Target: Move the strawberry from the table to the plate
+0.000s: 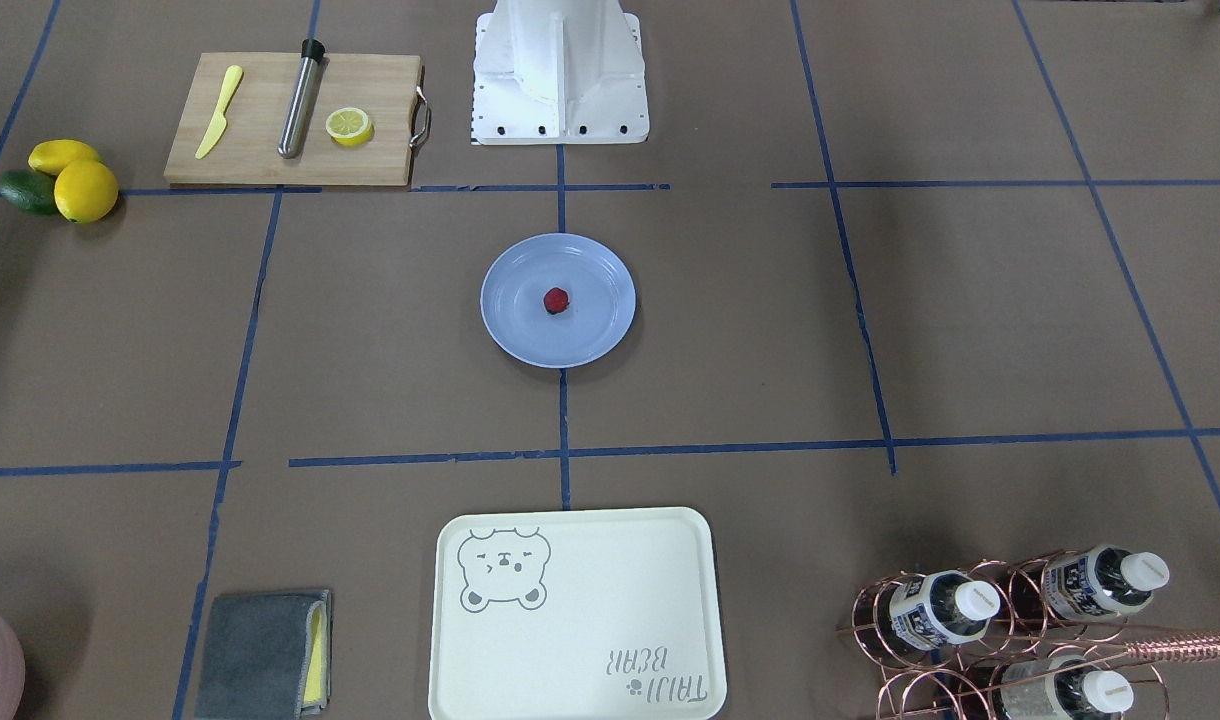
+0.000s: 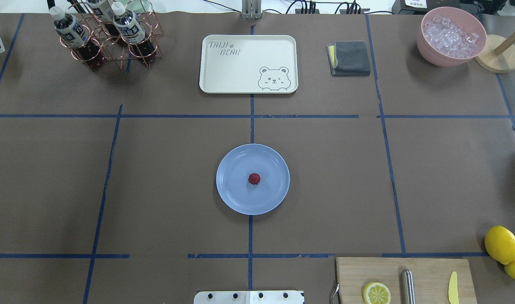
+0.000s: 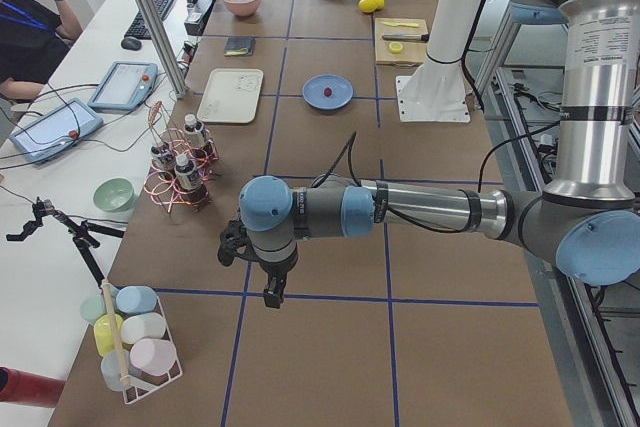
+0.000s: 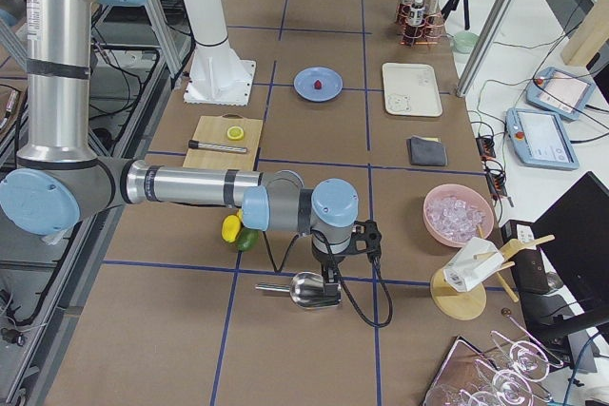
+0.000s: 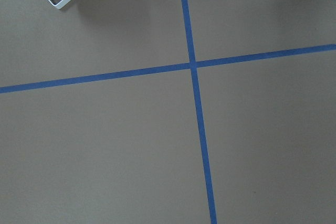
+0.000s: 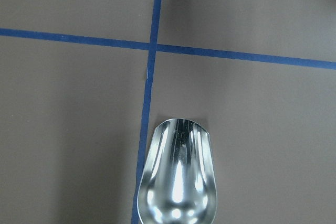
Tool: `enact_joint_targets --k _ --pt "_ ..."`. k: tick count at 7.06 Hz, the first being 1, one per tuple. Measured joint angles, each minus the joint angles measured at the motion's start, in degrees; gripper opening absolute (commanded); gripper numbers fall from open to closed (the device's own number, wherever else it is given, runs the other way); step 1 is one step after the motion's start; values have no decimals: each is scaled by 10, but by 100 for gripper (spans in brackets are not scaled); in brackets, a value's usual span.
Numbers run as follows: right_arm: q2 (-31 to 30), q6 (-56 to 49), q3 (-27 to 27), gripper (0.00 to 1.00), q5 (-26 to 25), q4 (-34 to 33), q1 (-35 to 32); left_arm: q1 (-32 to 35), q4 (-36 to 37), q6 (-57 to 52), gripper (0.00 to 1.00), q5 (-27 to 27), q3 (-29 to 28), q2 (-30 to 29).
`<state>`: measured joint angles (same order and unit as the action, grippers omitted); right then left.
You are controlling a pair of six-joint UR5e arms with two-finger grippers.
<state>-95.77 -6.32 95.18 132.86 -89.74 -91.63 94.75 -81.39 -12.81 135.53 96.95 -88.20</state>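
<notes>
The small dark-red strawberry (image 1: 557,300) (image 2: 253,178) lies near the middle of the light-blue plate (image 1: 515,335) (image 2: 234,198), which sits at the centre of the brown table (image 2: 156,190). From the side views, the strawberry (image 3: 327,92) (image 4: 315,86) is a red dot on the plate (image 3: 341,99) (image 4: 331,77). My left gripper (image 3: 272,297) hangs far from the plate, over the table's left end. My right gripper (image 4: 328,278) hangs over the right end, above a metal scoop (image 6: 177,177). Both show only in side views, so I cannot tell whether they are open or shut.
A cream bear tray (image 2: 248,63), a copper bottle rack (image 2: 105,36), a grey cloth (image 2: 350,58) and a pink ice bowl (image 2: 451,36) line the far side. A cutting board (image 2: 403,278) with a lemon half and lemons (image 2: 501,244) are near right. A person (image 3: 30,37) sits off-table.
</notes>
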Motion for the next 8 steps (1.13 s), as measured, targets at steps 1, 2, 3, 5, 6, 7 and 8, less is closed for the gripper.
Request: enact_joint_targets --k 1,2,3,5,6,7,8 --pt "-3 0 0 100 0 0 0 0 0 0 100 0 0 1" --pt "-8 -1 2 100 1 0 0 0 0 1 100 0 0 2" --pt "-12 -1 3 100 1 1 0 0 -1 1 100 0 0 2" --pt "-17 -2 2 100 1 6 0 0 -1 1 100 0 0 2" --pt "-19 -2 1 100 1 10 0 0 -2 1 100 0 0 2" --pt "-20 -2 0 100 1 11 0 0 -3 1 100 0 0 2" --pt "-20 -2 0 100 1 12 0 0 -3 1 100 0 0 3"
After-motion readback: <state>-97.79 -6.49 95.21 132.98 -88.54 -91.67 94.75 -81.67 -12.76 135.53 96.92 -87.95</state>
